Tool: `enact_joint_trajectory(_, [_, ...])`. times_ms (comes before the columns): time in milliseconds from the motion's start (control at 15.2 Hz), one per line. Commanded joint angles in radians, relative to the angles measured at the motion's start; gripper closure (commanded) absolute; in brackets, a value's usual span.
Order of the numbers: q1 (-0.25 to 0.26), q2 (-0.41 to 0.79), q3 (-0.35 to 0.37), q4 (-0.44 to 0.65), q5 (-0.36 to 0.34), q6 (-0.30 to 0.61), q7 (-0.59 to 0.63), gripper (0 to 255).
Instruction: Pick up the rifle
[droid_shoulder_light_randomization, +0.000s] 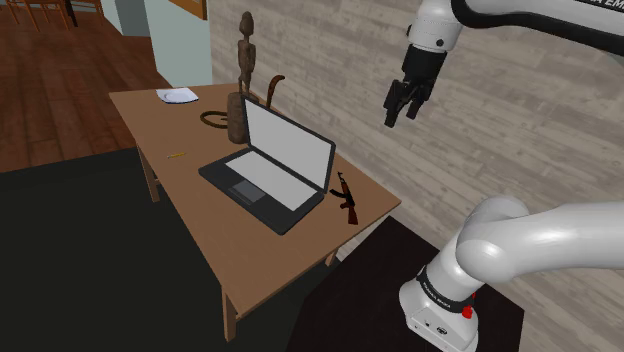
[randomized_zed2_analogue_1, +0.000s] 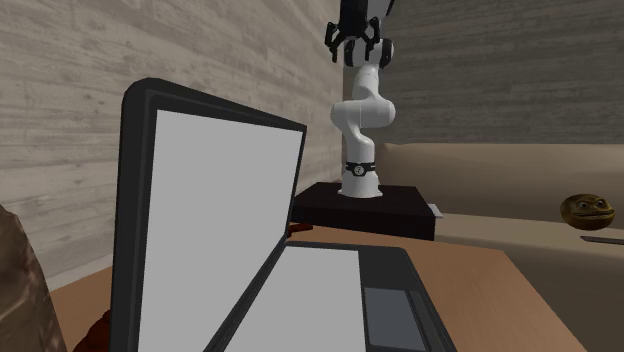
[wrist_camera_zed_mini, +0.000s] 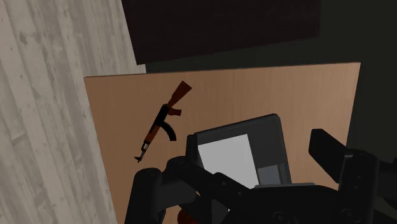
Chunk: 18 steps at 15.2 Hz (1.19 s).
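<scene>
Well, the hand hung high over the wall side of the counter, well apart from everything on it, its two black fingers spread and holding nothing. The rifle lay flat near the counter's corner closest to the stand, in the strip between the wall-side edge and the laptop, just beside the laptop's base. From the wrist view, the rifle lay slantwise, stock toward the stand-side edge and muzzle away from it.

To my eye the reach had not properly begun. Doing it well looked to mean bringing the hand down over the rifle's middle, about where the magazine curves out, and turning the wrist so the fingers would straddle the thin body across its length. It lay so low that the fingertips would need to come almost to the counter before closing. The laptop's raised screen stood near, so a straight drop seemed safer than a sweep from that side.
</scene>
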Motion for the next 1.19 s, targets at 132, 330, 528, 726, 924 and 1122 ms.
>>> enact_joint_trajectory(132, [-0.008, 0.001, -0.02, -0.061, -0.011, 0.066, -0.012, 0])
enact_joint_trajectory(330, [-0.022, 0.013, -0.05, -0.143, -0.029, 0.168, -0.03, 0])
enact_joint_trajectory(528, [-0.036, 0.04, -0.082, -0.215, -0.047, 0.275, -0.048, 0])
enact_joint_trajectory(726, [-0.052, 0.083, -0.115, -0.275, -0.064, 0.385, -0.066, 0])
enact_joint_trajectory(924, [-0.067, 0.143, -0.149, -0.323, -0.081, 0.501, -0.084, 0])
enact_joint_trajectory(1122, [-0.081, 0.22, -0.184, -0.357, -0.094, 0.62, -0.104, 0])
